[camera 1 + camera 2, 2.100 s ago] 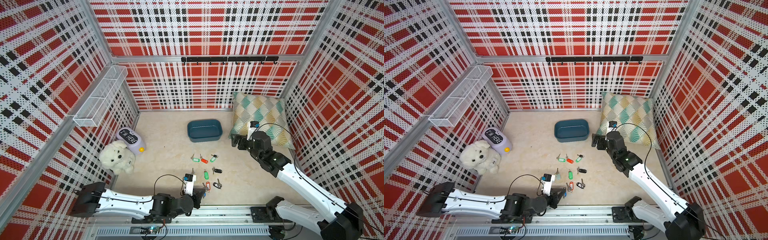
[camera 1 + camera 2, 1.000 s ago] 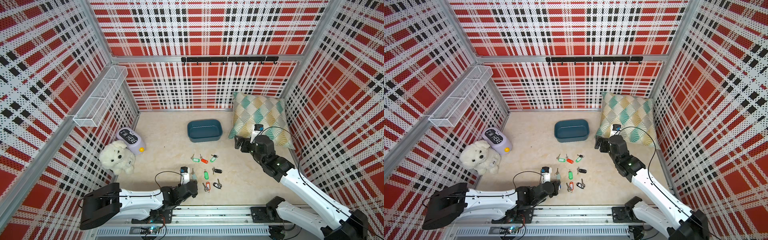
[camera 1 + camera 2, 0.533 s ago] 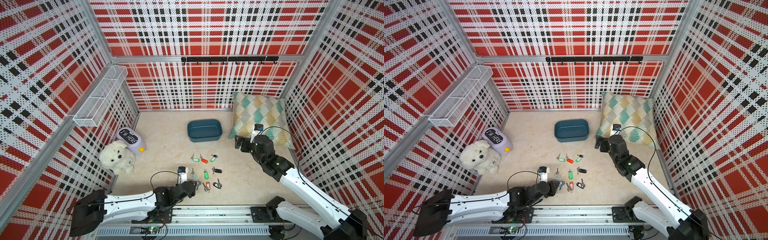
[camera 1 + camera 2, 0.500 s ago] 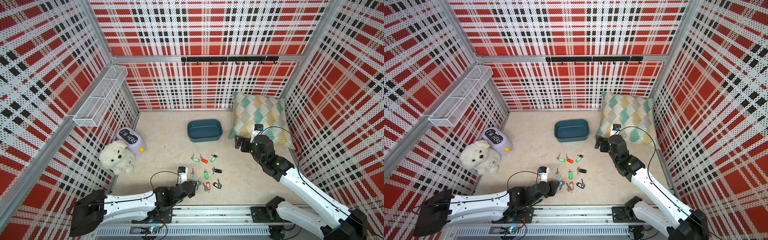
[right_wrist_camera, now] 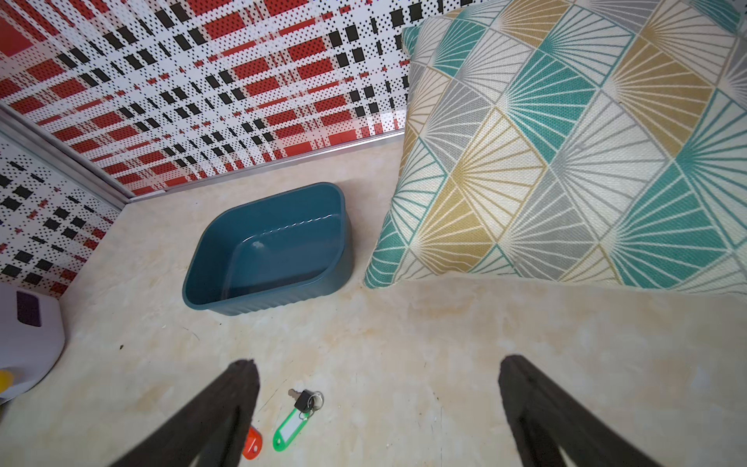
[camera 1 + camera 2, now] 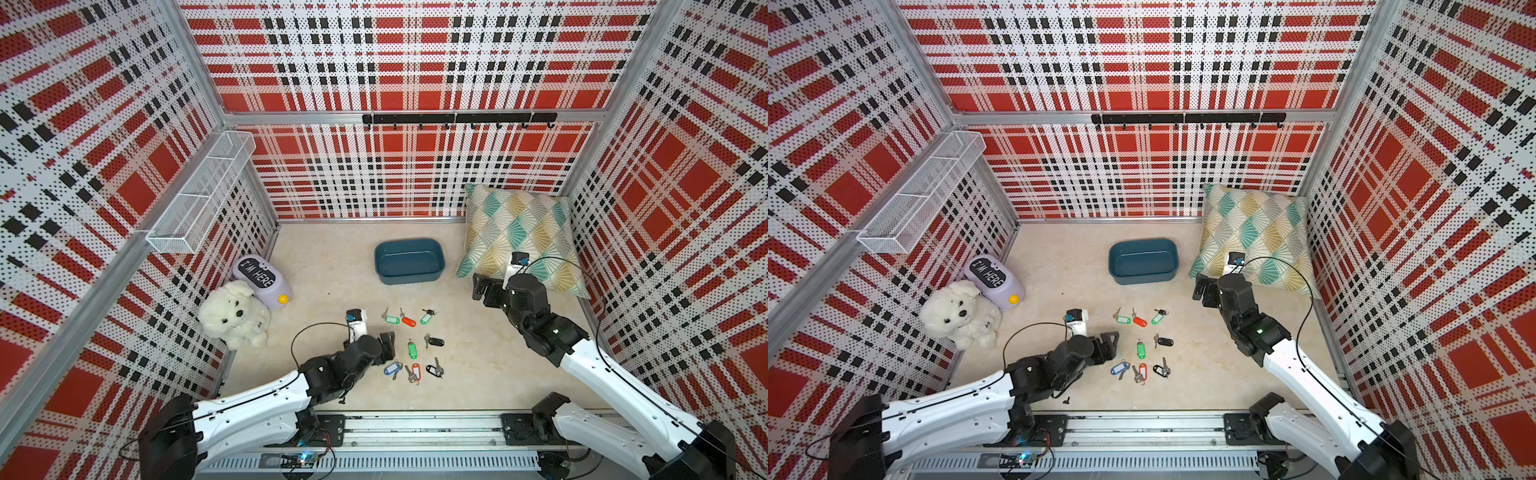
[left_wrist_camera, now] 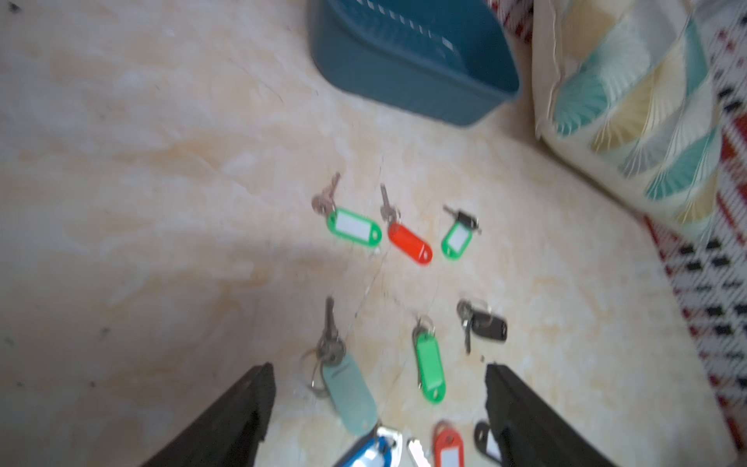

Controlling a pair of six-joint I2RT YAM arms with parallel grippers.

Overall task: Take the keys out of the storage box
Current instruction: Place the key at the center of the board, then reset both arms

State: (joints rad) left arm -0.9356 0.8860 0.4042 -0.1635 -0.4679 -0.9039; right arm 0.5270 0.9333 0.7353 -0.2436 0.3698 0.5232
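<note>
— Where are the keys [image 6: 412, 350]?
— Scattered on the tabletop [image 6: 332, 266], between the box [image 6: 411, 279] and the front edge.
— And the grippers?
— The left gripper [image 7: 376, 368] and the right gripper [image 5: 378, 360] both have their jaws spread wide.

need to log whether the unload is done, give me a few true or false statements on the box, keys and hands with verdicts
1. The storage box is empty. True.
2. The left hand is shut on a key. False: its jaws stand open, and the pale grey-tagged key lies loose on the floor.
3. The keys lie on the floor, outside the box. True.
4. The right hand holds a green-tagged key. False: it is open and empty.
5. The pillow lies on top of the box. False: it sits beside it.
</note>
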